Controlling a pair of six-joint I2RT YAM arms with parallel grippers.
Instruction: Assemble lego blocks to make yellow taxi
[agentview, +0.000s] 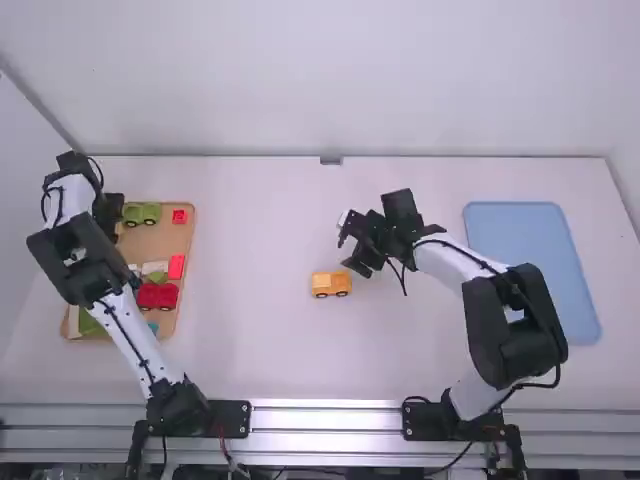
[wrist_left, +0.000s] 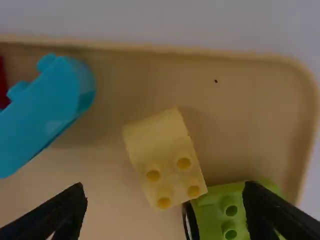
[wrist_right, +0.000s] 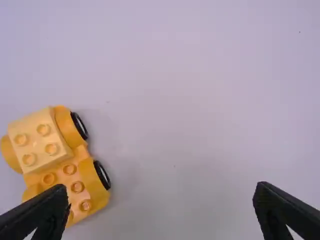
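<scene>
Over the far end of the tan tray at the left, my left gripper (agentview: 108, 215) is held. In the left wrist view the left gripper (wrist_left: 165, 215) is open above a pale yellow curved block (wrist_left: 167, 160), with nothing between its fingers. That block lies in the tray beside a green wheeled block (wrist_left: 227, 212). At mid-table stands an orange-yellow car base (agentview: 331, 284) with a pale yellow block (wrist_right: 40, 140) on one end. My right gripper (agentview: 358, 255) is just beyond and right of it; in the right wrist view the right gripper (wrist_right: 160, 210) is open and holds nothing.
The tan tray (agentview: 186, 245) also holds red blocks (agentview: 177, 266), red wheeled pieces (agentview: 157, 296), and green ones (agentview: 142, 213). A blue curved block (wrist_left: 45, 110) lies near the yellow one. A blue tray (agentview: 530, 270) sits at the right.
</scene>
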